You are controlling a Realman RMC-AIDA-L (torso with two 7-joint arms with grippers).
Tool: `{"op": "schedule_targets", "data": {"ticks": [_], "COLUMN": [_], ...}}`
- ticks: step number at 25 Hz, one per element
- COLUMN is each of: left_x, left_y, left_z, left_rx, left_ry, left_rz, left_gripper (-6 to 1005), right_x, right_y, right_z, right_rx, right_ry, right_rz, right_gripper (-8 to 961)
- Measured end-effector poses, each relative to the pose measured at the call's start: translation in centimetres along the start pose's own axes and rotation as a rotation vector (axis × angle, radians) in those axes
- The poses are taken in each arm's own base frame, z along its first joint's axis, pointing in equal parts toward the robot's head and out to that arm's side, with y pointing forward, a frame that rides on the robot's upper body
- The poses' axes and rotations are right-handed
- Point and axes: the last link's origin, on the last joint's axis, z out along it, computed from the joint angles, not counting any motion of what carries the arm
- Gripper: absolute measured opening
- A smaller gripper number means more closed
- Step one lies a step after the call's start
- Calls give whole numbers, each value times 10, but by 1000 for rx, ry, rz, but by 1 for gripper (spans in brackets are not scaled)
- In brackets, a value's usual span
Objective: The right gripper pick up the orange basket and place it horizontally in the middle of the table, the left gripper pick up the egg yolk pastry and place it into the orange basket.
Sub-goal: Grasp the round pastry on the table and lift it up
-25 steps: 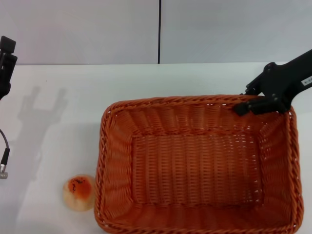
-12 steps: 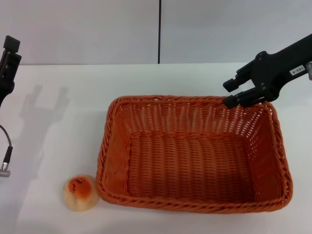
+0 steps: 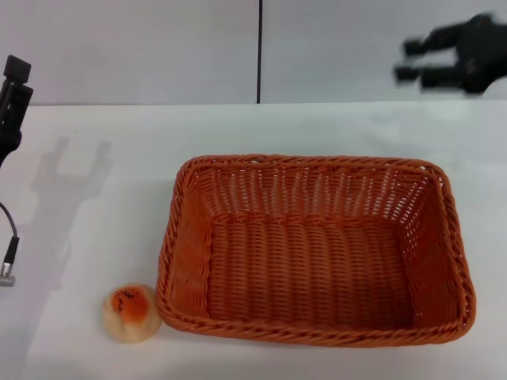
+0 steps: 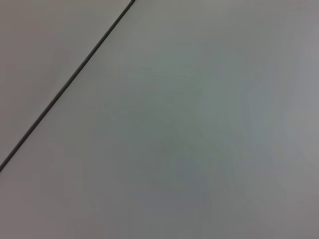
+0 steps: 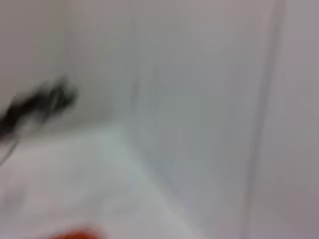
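The orange basket [image 3: 317, 249] lies flat on the white table [image 3: 119, 134], long side across, open side up and nothing in it. A sliver of its orange basket rim [image 5: 75, 234] shows in the right wrist view. The egg yolk pastry [image 3: 130, 313] sits on the table just off the basket's near left corner. My right gripper [image 3: 409, 61] hangs high above the basket's far right corner, open and holding nothing. My left gripper [image 3: 13, 87] stays raised at the far left edge; its forked shadow on the table shows the fingers spread.
A grey wall with a dark vertical seam [image 3: 259, 51] stands behind the table. A loose cable end [image 3: 7, 269] hangs at the left edge. The left wrist view shows only the wall and its seam [image 4: 65, 84].
My right gripper let go of the basket's far right rim and rose up and back toward the wall. The basket dropped flat onto the table. The left arm barely moved.
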Motion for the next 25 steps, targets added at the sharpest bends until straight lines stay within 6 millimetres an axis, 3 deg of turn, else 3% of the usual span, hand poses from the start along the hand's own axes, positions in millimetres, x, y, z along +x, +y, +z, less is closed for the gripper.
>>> {"op": "schedule_targets", "data": {"ticks": [5, 8, 13, 15, 18, 20, 25], "left_x": [6, 13, 30, 41, 41, 45, 43], "left_y": [-2, -6, -9, -13, -13, -20, -24], "left_z": [-3, -8, -22, -31, -31, -55, -80], "left_rx": [-30, -80, -212, -313, -313, -416, -410], "left_ry": [4, -11, -65, -150, -150, -370, -494], "left_rz": [16, 39, 94, 136, 136, 206, 192], "left_gripper": [784, 783, 782, 781, 781, 780, 779], "right_x": [37, 76, 122, 133, 142, 145, 148], "right_y": [-6, 0, 18, 25, 33, 34, 36], "right_z": [-47, -74, -103, -112, -119, -121, -120], "right_rx": [318, 546, 818, 894, 937, 947, 960], "right_ry": [-429, -628, -797, -840, -861, -867, -884], "right_rz": [90, 152, 250, 280, 300, 308, 339], "right_gripper": [447, 447, 447, 447, 448, 448, 448]}}
